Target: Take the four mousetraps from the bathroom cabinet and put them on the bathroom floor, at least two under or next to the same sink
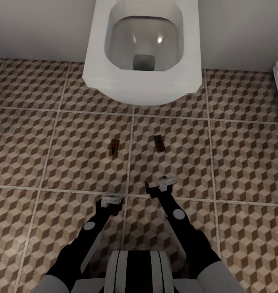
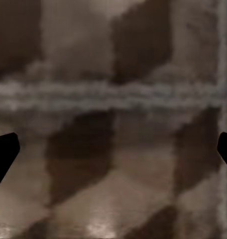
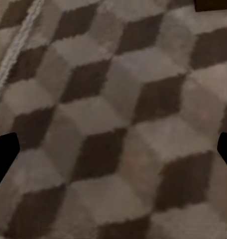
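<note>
2 mousetraps lie flat on the floor (image 1: 244,162) in front of the white basin (image 1: 143,77): left trap (image 1: 114,147) and right trap (image 1: 159,142), apart, 1 on each side of a grout line. Left end effector (image 1: 110,201) points down at the tiles, fingers spread, empty. Right end effector (image 1: 160,185) sits just short of the right trap, fingers spread, empty. Each wrist view shows fingertips (image 2: 4,152) (image 3: 4,149) at the frame edges over bare tile.
</note>
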You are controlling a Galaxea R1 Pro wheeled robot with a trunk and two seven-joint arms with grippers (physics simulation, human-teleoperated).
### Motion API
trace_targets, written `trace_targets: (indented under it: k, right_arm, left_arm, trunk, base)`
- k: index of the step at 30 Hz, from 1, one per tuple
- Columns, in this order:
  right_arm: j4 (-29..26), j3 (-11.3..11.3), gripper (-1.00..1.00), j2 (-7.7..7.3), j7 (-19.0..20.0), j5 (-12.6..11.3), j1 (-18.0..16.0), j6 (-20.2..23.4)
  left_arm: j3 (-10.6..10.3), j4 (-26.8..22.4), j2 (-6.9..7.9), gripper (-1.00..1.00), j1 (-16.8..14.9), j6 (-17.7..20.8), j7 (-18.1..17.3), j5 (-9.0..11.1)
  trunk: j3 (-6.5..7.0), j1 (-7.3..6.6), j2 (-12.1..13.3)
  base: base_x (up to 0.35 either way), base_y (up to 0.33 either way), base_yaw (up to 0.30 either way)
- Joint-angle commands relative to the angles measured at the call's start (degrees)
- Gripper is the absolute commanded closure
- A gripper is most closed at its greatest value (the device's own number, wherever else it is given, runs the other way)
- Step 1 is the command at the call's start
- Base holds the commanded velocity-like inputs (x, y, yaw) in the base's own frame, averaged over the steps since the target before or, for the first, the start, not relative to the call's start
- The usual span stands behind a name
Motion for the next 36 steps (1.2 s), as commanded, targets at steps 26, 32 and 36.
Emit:
trace_targets:
  k: [26, 32, 36]
  right_arm:
    - [0.0, 0.1, -1.00, -0.03, -0.3, 0.4, 0.0, 0.0]
    - [0.0, 0.1, -1.00, -0.08, -0.3, 0.4, 0.0, 0.0]
    - [0.0, 0.1, -1.00, -0.13, -0.3, 0.4, 0.0, 0.0]
  left_arm:
    - [-0.2, -0.3, 0.09, -1.00, 0.0, 0.3, 0.4, 0.6]
    - [-0.2, -1.1, 0.12, -1.00, 0.0, 0.3, 0.4, 0.6]
    - [-0.2, -2.6, 0.12, -1.00, 0.0, 0.5, 0.4, 0.6]
  trunk:
    - [-0.02, -0.04, 0.0]
    - [-0.02, -0.04, 0.0]
    - [-0.02, -0.04, 0.0]
  base:
    - [-0.291, 0.000, 0.000]
    - [-0.066, 0.000, 0.000]
    - [-0.017, 0.000, 0.000]
